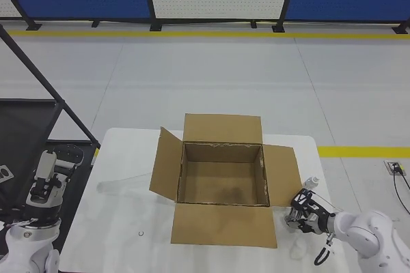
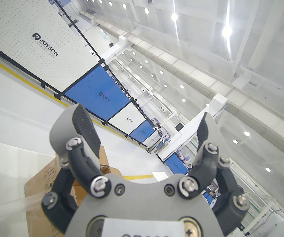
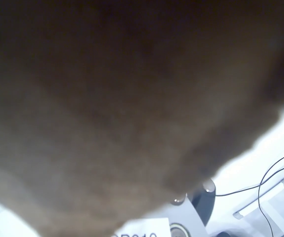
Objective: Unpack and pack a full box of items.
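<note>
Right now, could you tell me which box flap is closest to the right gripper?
The robot's right-hand flap; its near corner sits beside the right gripper, the other three lie farther away.

White table [image 1: 123, 205], open cardboard box [image 1: 222, 183] at ctr, flaps out

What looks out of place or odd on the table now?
The cardboard box stands open with all four flaps spread and looks empty, which is odd for a full box. The right claw is at the edge of the right flap, with brown cardboard very close over its wrist camera. A small bottle is beside that flap.
</note>
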Controlling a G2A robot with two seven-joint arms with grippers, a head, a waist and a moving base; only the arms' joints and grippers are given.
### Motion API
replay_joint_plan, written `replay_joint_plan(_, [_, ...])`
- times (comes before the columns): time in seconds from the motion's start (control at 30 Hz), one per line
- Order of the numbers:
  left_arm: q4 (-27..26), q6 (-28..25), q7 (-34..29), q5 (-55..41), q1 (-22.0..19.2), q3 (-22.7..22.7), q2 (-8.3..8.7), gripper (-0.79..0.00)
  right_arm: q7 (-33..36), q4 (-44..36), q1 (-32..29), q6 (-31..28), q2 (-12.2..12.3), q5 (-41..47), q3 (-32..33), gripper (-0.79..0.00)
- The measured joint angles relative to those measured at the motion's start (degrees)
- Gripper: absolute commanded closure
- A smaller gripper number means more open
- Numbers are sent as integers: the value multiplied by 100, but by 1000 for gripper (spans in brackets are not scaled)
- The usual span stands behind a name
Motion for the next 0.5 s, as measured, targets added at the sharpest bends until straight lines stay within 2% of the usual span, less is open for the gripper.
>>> replay_joint_plan(0.07, [0,0,0,0,0,0,0,-785,-19,9,-3,9,14,12,-5,-536])
replay_joint_plan(0.1, [0,0,0,0,0,0,0,-785,-30,11,-6,11,21,18,-6,-597])
replay_joint_plan(0.2, [0,0,0,0,0,0,0,-785,-60,14,-21,18,42,33,-5,-665])
replay_joint_plan(0.27, [0,0,0,0,0,0,0,-785,-73,14,-33,23,57,52,-8,-770])
replay_joint_plan(0.5, [0,0,0,0,0,0,0,-785,-158,-51,-96,-17,110,150,27,-785])
